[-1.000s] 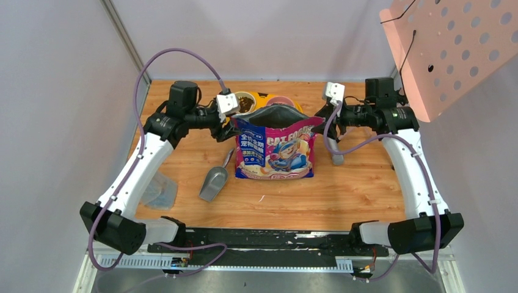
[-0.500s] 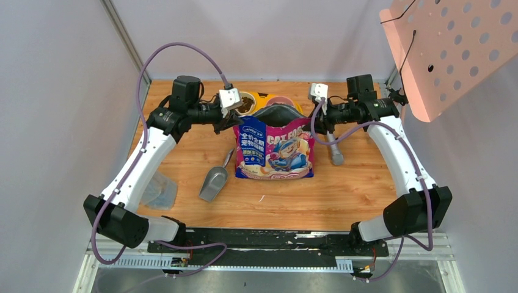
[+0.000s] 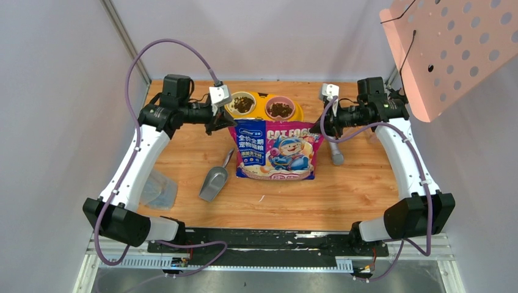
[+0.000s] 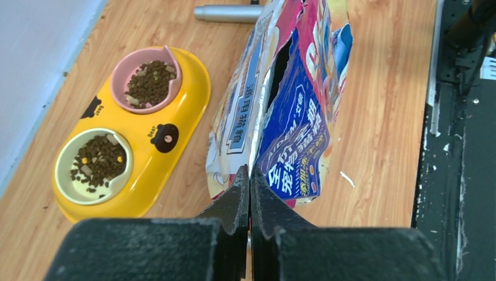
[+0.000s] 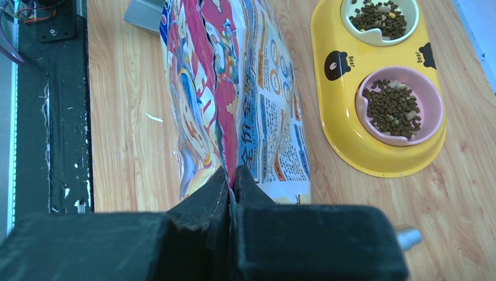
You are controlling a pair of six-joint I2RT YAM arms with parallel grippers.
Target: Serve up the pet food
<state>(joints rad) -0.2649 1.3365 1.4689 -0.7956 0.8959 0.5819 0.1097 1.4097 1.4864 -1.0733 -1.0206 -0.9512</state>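
Observation:
The printed bag (image 3: 276,152) stands upright mid-table, its mouth pulled into a narrow slit. My left gripper (image 3: 227,125) is shut on the bag's left top corner; in the left wrist view the fingers (image 4: 237,199) pinch the bag (image 4: 292,117) edge. My right gripper (image 3: 316,127) is shut on the right top corner, with bag (image 5: 234,88) film between its fingers (image 5: 205,199). Pet food (image 3: 242,104) fills the cream bowl and more pet food (image 3: 281,109) the pink bowl. Both heaps show in the wrist views too, cream (image 4: 96,164) and pink (image 5: 392,108).
The yellow double feeder (image 3: 264,97) sits behind the bag. A grey metal scoop (image 3: 214,182) lies left of the bag and a grey cylinder (image 3: 335,152) to its right. A clear plastic piece (image 3: 160,189) rests by the left arm. A pink perforated board (image 3: 452,49) hangs top right.
Both grippers closed on the bag's top corners and drew apart. The gaping mouth flattened to a slit, uncovering both bowls behind it.

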